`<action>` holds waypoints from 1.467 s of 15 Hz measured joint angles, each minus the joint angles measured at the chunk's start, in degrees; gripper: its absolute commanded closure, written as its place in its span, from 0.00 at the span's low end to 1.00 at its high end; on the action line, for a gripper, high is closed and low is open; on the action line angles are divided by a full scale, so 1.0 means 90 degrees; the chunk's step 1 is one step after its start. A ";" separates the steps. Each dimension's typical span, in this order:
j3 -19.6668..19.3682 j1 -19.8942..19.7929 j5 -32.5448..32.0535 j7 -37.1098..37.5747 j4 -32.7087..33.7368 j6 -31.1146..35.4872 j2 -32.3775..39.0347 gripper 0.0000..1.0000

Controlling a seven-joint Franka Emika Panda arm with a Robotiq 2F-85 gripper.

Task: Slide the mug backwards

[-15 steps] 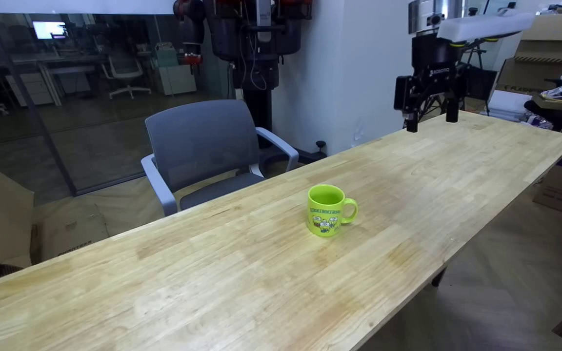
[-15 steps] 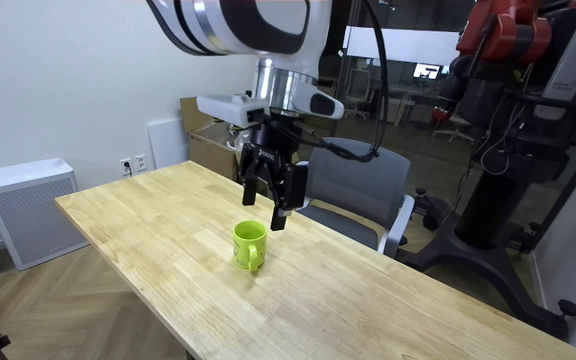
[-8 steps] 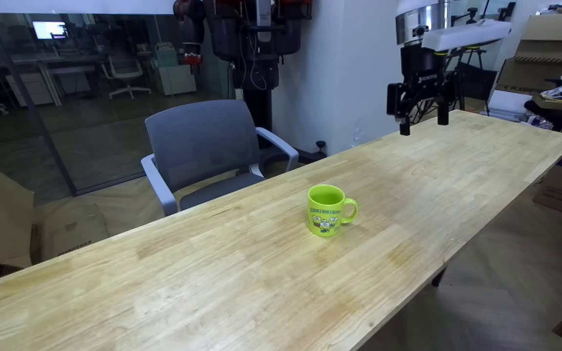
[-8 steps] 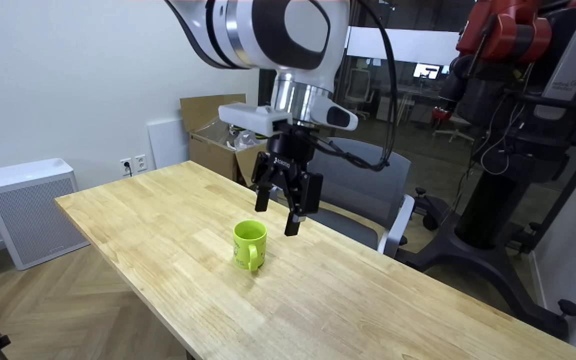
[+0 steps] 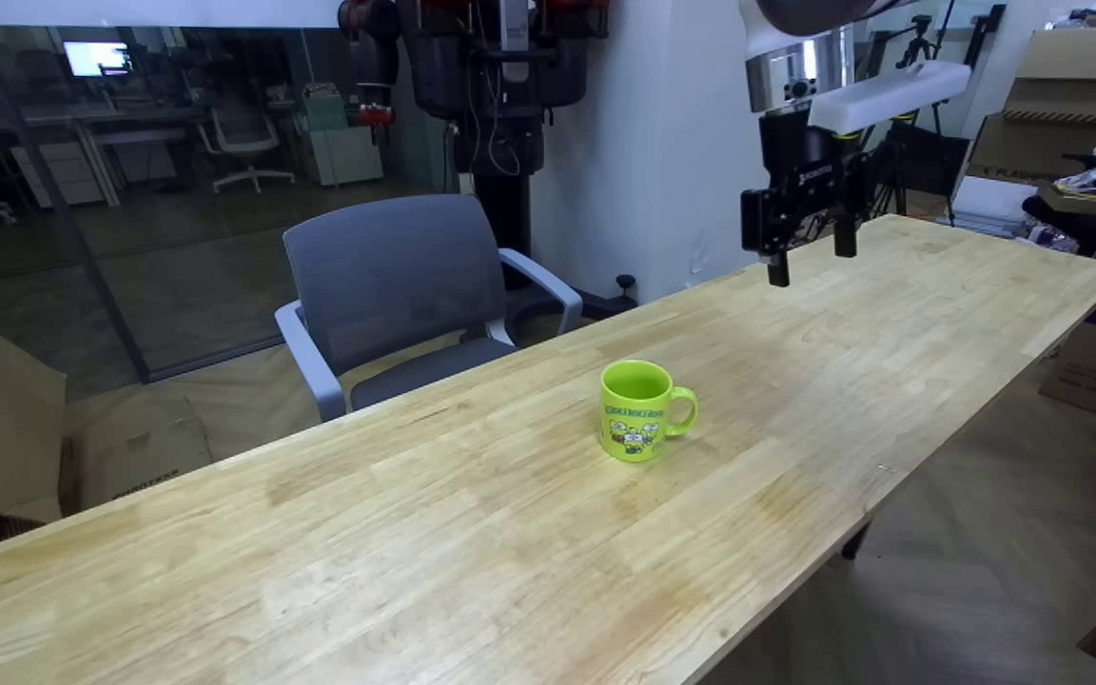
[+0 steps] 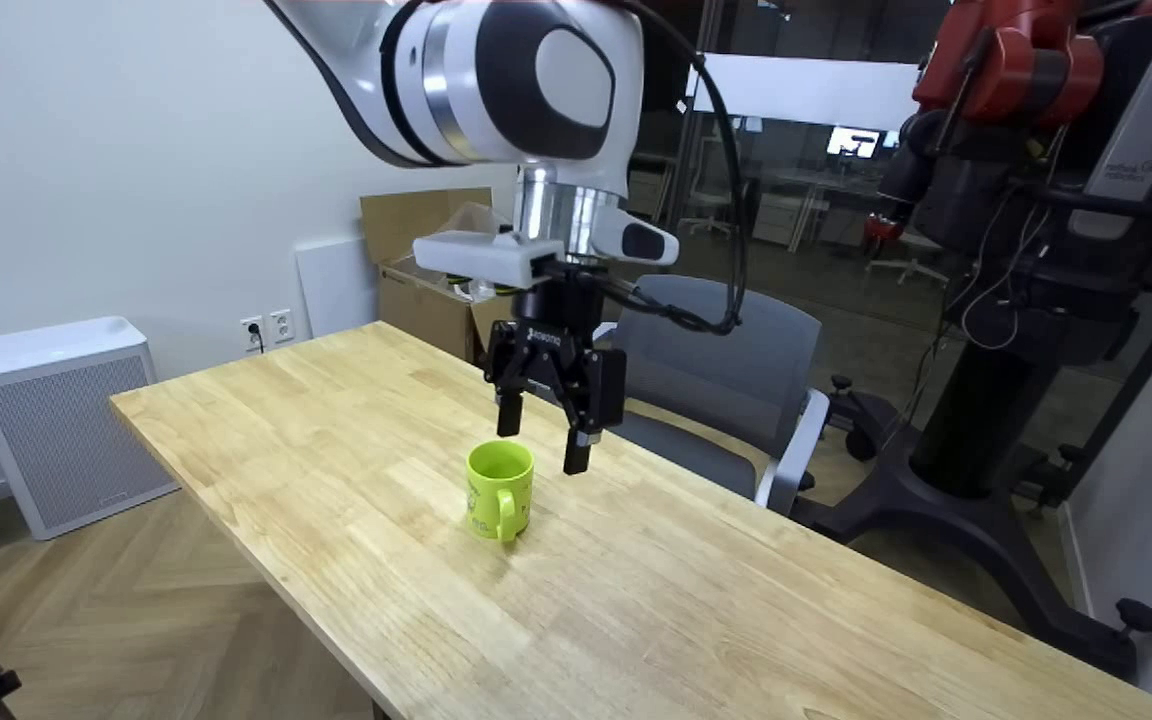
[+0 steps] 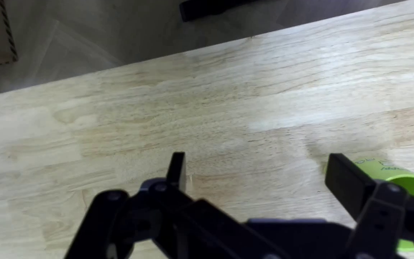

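A small, glossy lime-green mug (image 5: 634, 419) with a loop handle (cartoon figures are printed on its side) stands upright on the long, pale wooden counter (image 5: 367, 561). The black two-fingered gripper (image 6: 542, 446) hangs above, apart from it, fingers (image 6: 576, 457) spread wide. In the wrist view, the gripper partly hides the mug.

The mug (image 5: 636, 419) looks glossy, the table (image 5: 453, 542) wooden.
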 measured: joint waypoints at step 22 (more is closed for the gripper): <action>0.0173 0.0443 -0.0480 -0.1305 0.1103 0.1972 0.1973 0.00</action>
